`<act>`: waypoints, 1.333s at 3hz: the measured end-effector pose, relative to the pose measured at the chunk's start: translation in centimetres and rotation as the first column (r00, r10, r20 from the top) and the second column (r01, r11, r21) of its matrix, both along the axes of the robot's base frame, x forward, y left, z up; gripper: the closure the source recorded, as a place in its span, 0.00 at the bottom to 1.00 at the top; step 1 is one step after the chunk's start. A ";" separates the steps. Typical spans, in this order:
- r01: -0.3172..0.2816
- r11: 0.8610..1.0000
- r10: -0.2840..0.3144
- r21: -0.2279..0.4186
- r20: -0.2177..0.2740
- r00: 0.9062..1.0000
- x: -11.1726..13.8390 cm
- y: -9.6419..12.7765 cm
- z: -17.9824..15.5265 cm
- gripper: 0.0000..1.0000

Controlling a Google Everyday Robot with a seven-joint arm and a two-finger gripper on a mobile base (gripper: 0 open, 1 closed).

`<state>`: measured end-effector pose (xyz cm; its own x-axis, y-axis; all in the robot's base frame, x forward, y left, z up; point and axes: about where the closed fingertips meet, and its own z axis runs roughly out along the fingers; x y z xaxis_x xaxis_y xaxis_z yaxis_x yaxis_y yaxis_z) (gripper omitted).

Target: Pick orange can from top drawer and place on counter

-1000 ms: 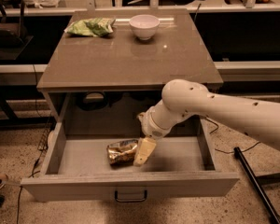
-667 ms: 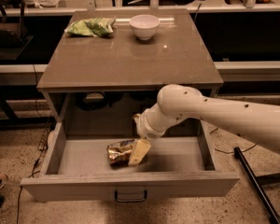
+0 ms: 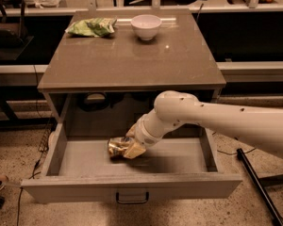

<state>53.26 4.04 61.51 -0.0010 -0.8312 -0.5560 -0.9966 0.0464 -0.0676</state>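
The top drawer [image 3: 132, 186] is pulled fully out under the counter [image 3: 132, 60]. The orange can [image 3: 115, 147], crushed and shiny golden, lies on the drawer floor left of centre. My white arm reaches in from the right, and my gripper [image 3: 131, 148] is down in the drawer right at the can's right side, its pale fingers [image 3: 136, 150] against the can. The arm's end hides part of the can and the fingers.
A green snack bag [image 3: 92, 27] and a white bowl [image 3: 146, 26] stand at the back of the counter. The drawer's walls and front panel, with its dark handle [image 3: 132, 199], surround the can. A dark pole [image 3: 257, 187] lies on the floor at the right.
My arm and gripper have moved left and lower in the drawer, closing onto the can's right side. The can has shifted slightly toward the back of the drawer.
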 end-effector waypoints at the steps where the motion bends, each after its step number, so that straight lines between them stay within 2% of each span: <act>1: 0.018 1.000 -0.017 0.005 -0.010 1.000 -0.2 -0.6 0.2 0.72; 2: 0.048 0.998 -0.048 0.048 -0.002 0.999 -0.2 -3.5 2.8 0.95; 3: 0.096 0.988 -0.102 0.120 0.044 0.994 0.6 -11.2 8.6 1.00; 4: 0.120 0.982 -0.134 0.148 0.089 0.987 1.3 -15.7 12.6 1.00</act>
<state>54.54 -11.63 74.12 -0.0414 -0.7406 -0.6707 -0.9709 0.1883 -0.1480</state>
